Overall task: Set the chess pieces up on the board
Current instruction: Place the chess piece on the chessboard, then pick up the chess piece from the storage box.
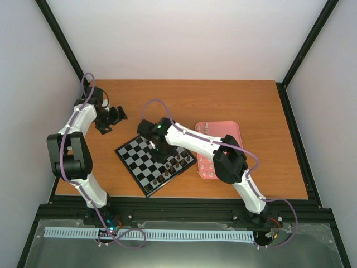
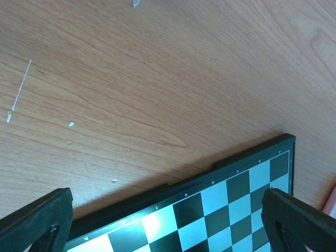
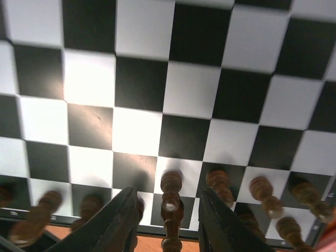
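Dark brown chess pieces [image 1: 174,166] ranked along the near-right edge of the board [image 1: 139,159]
One is seen upright between the parted jaws of the right gripper [image 3: 167,191], untouched by either. The left gripper [image 1: 114,120] is held over the table [image 1: 223,100] off the board's far-left edge, jaws wide. Cream pieces [image 1: 206,127] are seen in a pink tray [image 1: 226,131] to the right.

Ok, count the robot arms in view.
2. The left arm stands at the table's left side, off the board; the right arm reaches over the board from beside the pink tray. None hidden.
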